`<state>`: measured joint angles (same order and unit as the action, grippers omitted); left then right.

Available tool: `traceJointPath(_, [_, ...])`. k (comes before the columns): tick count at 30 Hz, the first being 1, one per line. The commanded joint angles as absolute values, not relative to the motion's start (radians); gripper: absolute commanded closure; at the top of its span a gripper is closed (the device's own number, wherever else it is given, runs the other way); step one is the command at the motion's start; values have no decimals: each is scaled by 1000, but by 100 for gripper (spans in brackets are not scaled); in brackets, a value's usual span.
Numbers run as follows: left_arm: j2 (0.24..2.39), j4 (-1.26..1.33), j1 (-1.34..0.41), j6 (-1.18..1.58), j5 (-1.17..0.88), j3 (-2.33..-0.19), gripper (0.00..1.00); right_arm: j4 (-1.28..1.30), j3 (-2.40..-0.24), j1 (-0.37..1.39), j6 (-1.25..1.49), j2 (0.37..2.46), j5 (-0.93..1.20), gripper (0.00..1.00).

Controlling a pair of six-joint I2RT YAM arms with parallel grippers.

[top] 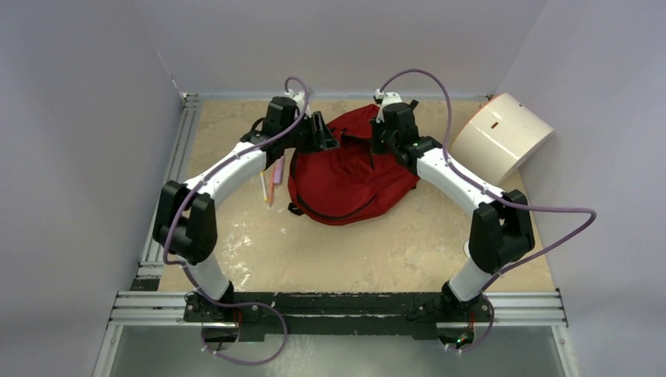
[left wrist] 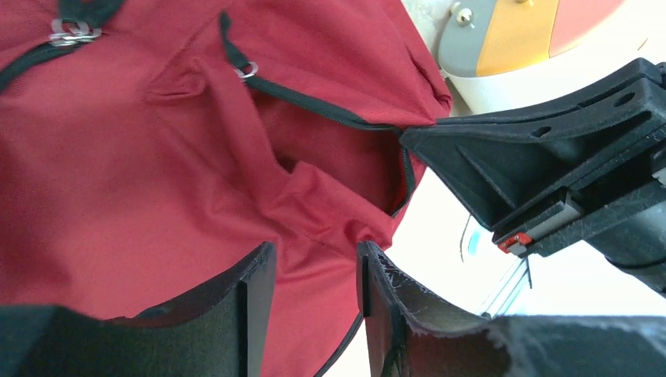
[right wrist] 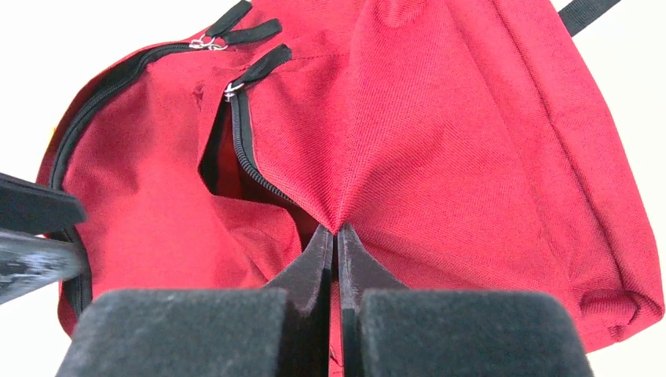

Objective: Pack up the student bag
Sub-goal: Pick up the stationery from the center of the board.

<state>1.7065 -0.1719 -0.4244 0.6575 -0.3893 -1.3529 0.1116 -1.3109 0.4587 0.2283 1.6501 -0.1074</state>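
The student bag [top: 349, 177] is a dark-red backpack lying on the table between both arms, its black zipper [right wrist: 239, 149] partly undone so a dark gap shows. My right gripper [right wrist: 336, 233] is shut on a pinch of the bag's red fabric beside that gap, pulling it into a peak; from above it sits at the bag's top right [top: 382, 137]. My left gripper [left wrist: 314, 263] stands open at the bag's top left [top: 320, 133]. Red fabric [left wrist: 157, 181] lies behind and between its fingers, unpinched, and a fold touches the right fingertip [left wrist: 367, 255].
A white rounded box [top: 503, 135] stands at the back right near the wall. A few pens or pencils [top: 272, 179] lie on the table just left of the bag. Walls close in the back and both sides.
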Motion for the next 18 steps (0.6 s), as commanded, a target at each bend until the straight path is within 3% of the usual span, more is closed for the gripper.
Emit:
traceJointPath(1, [1767, -106, -464, 678, -422, -1426, 60, 17, -1321, 456, 255, 1578, -66, 100])
traceJointPath(18, [1675, -210, -466, 562, -277, -1304, 58, -39, -1243, 454, 324, 1533, -108, 100])
